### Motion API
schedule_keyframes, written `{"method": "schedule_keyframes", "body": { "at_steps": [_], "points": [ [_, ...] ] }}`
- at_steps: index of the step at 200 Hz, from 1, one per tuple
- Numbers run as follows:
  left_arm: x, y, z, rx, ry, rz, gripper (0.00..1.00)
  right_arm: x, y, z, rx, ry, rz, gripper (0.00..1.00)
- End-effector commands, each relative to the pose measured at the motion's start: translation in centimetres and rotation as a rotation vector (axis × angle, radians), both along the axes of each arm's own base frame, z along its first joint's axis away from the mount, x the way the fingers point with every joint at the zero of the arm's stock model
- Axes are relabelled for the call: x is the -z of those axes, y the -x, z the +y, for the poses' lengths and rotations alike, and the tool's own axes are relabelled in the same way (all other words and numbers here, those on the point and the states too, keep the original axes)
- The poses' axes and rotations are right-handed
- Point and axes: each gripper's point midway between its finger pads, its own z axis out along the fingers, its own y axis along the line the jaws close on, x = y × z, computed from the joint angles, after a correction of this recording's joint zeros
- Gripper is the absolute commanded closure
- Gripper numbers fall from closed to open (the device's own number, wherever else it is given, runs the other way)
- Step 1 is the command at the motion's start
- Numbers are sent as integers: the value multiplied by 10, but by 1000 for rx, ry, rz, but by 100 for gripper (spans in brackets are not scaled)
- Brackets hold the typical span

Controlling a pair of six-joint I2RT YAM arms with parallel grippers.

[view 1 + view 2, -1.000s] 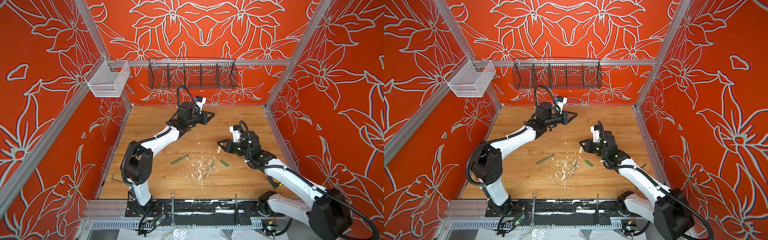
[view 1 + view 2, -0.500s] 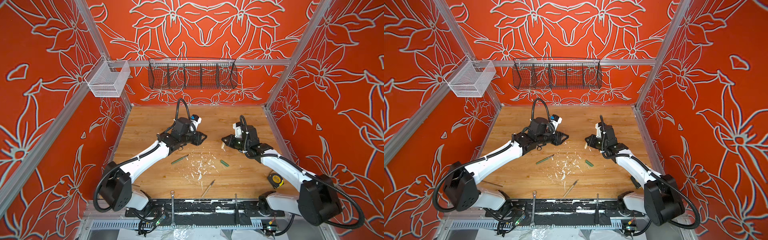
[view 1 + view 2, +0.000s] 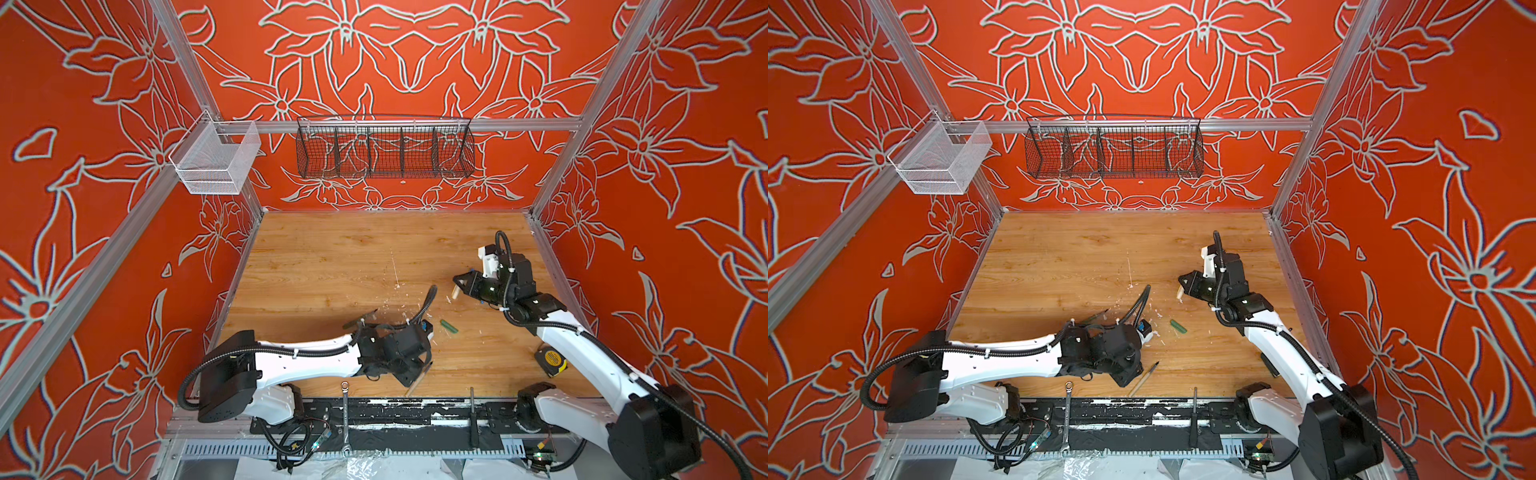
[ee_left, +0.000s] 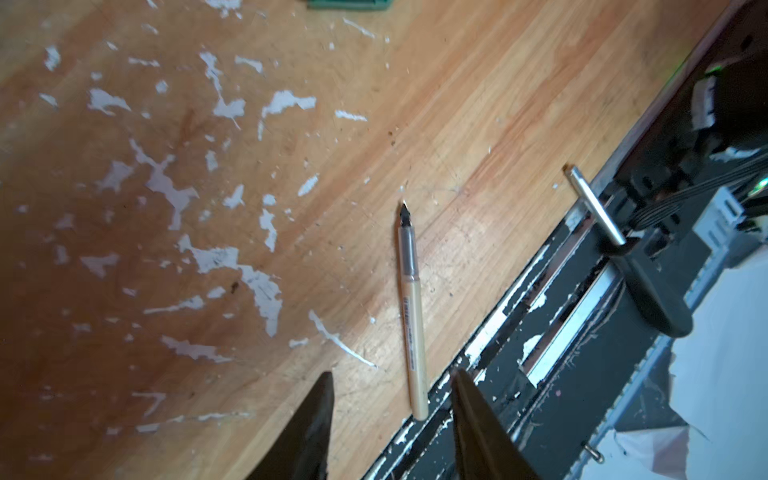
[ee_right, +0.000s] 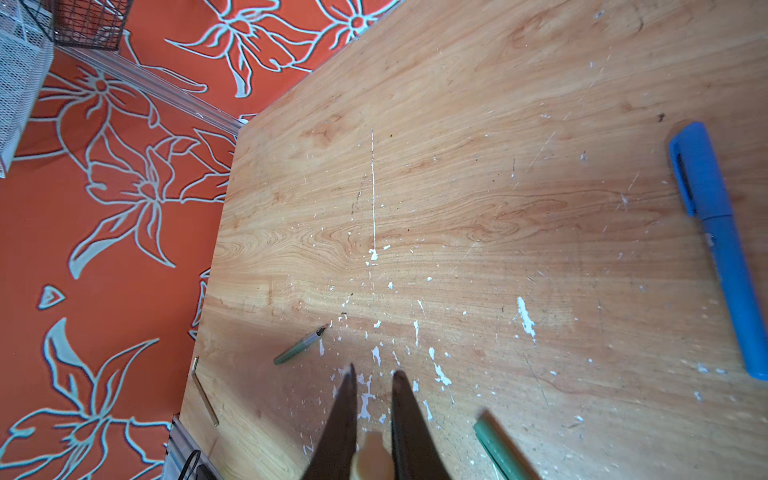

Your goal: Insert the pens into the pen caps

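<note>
Left gripper [image 4: 392,374] moved down, parted, tan pen [image 4: 409,299] end between fingertips

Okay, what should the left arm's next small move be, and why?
Probably lower the left tool and close it on the tan pen. Its jaws stand open, and the uncapped pen lies flat with its rear end between them. The right tool grips the tan cap, so that pen seems the one needed.

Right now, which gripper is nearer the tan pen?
Left. The left gripper hangs open right by the tan pen; the right gripper, holding the tan cap, is well away.
</note>
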Motion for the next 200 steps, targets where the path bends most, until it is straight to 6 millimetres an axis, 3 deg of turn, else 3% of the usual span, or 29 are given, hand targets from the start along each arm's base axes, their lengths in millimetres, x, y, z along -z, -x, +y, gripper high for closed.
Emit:
{"method": "schedule_keyframes", "body": {
  "at_steps": [1, 31, 79, 168, 200],
  "points": [
    [16, 4, 6, -76, -93, 1, 53, 13, 11, -9, 20, 22, 40, 100],
    [41, 22, -2, -65, -159, 13, 54, 16, 19, -11, 21, 22, 50, 100],
    [67, 31, 1, -78, -221, 50, 61, 18, 25, -13, 25, 15, 49, 100],
    [80, 37, 5, -96, -219, 83, 82, 15, 24, -14, 30, 19, 38, 100],
    [80, 33, 6, -100, -228, 56, 99, 15, 24, -13, 28, 19, 37, 100]
  ]
}}
